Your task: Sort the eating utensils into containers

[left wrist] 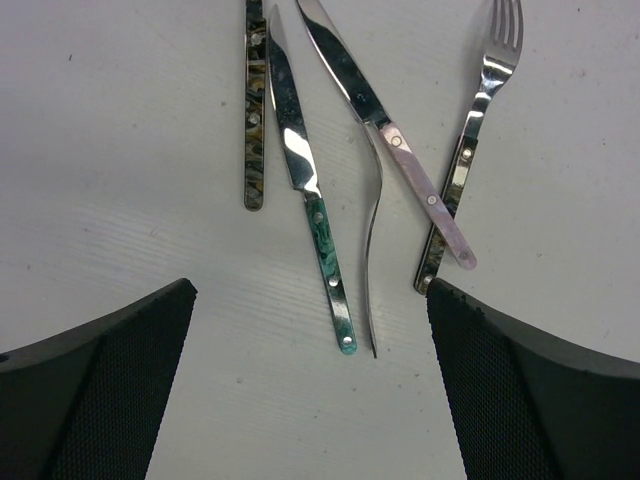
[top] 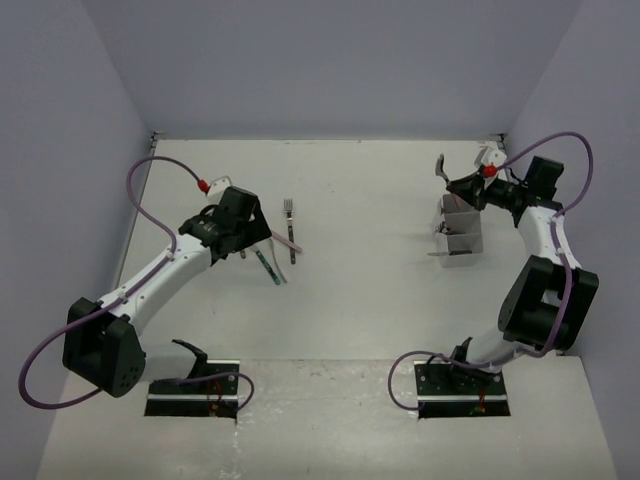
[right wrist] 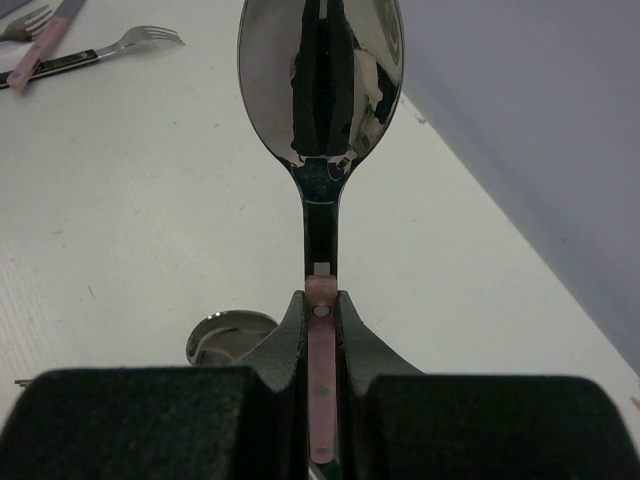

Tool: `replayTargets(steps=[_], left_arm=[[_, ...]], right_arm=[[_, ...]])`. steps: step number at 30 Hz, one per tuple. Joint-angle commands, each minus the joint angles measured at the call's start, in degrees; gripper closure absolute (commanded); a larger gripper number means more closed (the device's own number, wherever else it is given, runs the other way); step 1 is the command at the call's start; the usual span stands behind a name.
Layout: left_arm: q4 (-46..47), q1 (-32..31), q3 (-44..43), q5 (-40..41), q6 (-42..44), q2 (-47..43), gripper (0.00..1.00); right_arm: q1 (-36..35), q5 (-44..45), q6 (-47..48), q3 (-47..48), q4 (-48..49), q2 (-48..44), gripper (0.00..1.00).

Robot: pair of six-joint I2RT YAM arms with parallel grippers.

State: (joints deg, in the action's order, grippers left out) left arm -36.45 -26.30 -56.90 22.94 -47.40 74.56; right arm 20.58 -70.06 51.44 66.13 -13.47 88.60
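Right arm: your right gripper [right wrist: 320, 312] is pinching a pink-handled spoon [right wrist: 320, 80] by its handle. The jaws are pressing together on either side of it, and the bowl is pointing away from the wrist. In the top view this gripper is hanging just past the far edge of the containers [top: 462, 240], on the right side of the table [top: 380, 200]. There the spoon is sticking up and to the left of the fingers, not inside any box. In the right wrist view a round shiny bowl [right wrist: 225, 338] of another piece is showing below the fingers; you cannot tell from here which compartment it is lying in.

Left arm: your left gripper [left wrist: 310, 300] is hovering with its jaws spread wide and gripping nothing. It is hanging above the loose utensils at the left centre of the table.

The left wrist view is showing five pieces lying flat, left to right:
- A dark mottled handle [left wrist: 255, 130] is lying furthest left.
- A teal-handled knife [left wrist: 305, 170] is lying just beside it.
- A thin metal piece [left wrist: 375, 260], seen edge-on, is running out from under the next knife.
- A pink-handled knife [left wrist: 385, 125] is crossing over that thin piece, and its handle end is resting against the fork's handle.
- A dark-handled fork [left wrist: 478, 130] is lying furthest right, tines pointing away from the fingers.
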Motion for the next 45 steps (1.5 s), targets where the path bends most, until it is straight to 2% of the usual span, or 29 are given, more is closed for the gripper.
replayTargets(steps=[1, 8, 11, 14, 15, 17, 19, 21, 24, 27, 30, 32, 33, 36, 39, 42, 45], left_arm=[[-1.8, -0.2, -1.3, 1.2, -2.6, -0.1, 0.00], [-2.1, -0.2, -0.8, 1.2, -3.1, 0.1, 0.00], [-2.4, -0.2, -0.8, 1.1, -3.2, 0.1, 0.00], [-2.8, -0.2, -0.8, 1.3, -3.6, 0.1, 0.00], [-2.8, -0.2, -0.7, 1.4, -3.9, 0.1, 0.00], [-2.9, -0.2, -0.5, 1.4, -4.5, 0.1, 0.00], [-3.1, -0.2, -0.8, 1.0, -4.5, 0.1, 0.00], [-3.6, -0.2, -0.9, 1.1, -4.6, -0.1, 0.00], [-4.4, -0.2, -1.1, 1.8, -4.7, -1.4, 0.00], [-4.5, -0.2, -0.8, 1.9, -4.7, -3.2, 0.00], [-4.7, -0.2, -0.2, 2.7, -4.7, -4.9, 0.00], [-4.3, -0.2, 0.9, 3.1, -5.2, -5.6, 0.00], [-4.2, -0.2, 1.3, 3.2, -5.2, -6.1, 0.00], [-3.7, -0.2, 2.3, 3.5, -5.9, -6.9, 0.00], [-5.8, -0.2, 2.1, 5.1, -7.4, -7.1, 0.00], [-7.2, -0.2, 2.4, 5.9, -7.9, -7.1, 0.00], [-6.7, 0.5, 3.6, 7.3, -6.9, -6.6, 0.00]], right_arm=[[1.0, -1.4, 2.4, -1.2, 2.5, 0.4, 1.00], [1.4, 1.2, 1.8, -3.6, 6.3, 3.1, 0.94], [1.4, 2.6, 1.8, -5.4, 7.0, 3.0, 0.85], [1.5, 4.4, 1.8, -6.4, 7.6, 1.9, 0.66], [1.4, 4.8, 1.0, -7.1, 8.8, 1.1, 0.56], [1.4, 4.4, -2.2, -7.4, 11.9, 0.2, 0.43], [1.4, 4.1, -3.5, -5.6, 10.8, -1.2, 0.17], [1.4, 3.4, -5.1, -3.3, 10.1, -2.6, 0.02], [1.4, 2.2, -12.1, 0.3, 10.0, -5.8, 0.01], [1.1, 1.7, -25.4, 2.1, 15.6, -9.4, 0.01], [-0.3, 4.0, -33.5, 2.6, 18.8, -13.1, 0.01], [-4.4, 8.2, -33.7, 3.3, 17.8, -15.8, 0.01], [-9.3, 16.9, -32.5, 3.7, 16.6, -16.6, 0.01], [-19.9, 35.4, -34.1, 5.9, 10.8, -17.1, 0.01], [-28.3, 40.2, -40.8, 10.5, 7.7, -14.5, 0.01], [-32.9, 43.3, -49.4, 12.8, 6.3, -11.6, 0.01], [-37.5, 45.2, -51.0, 12.6, 3.1, -9.2, 0.01]])
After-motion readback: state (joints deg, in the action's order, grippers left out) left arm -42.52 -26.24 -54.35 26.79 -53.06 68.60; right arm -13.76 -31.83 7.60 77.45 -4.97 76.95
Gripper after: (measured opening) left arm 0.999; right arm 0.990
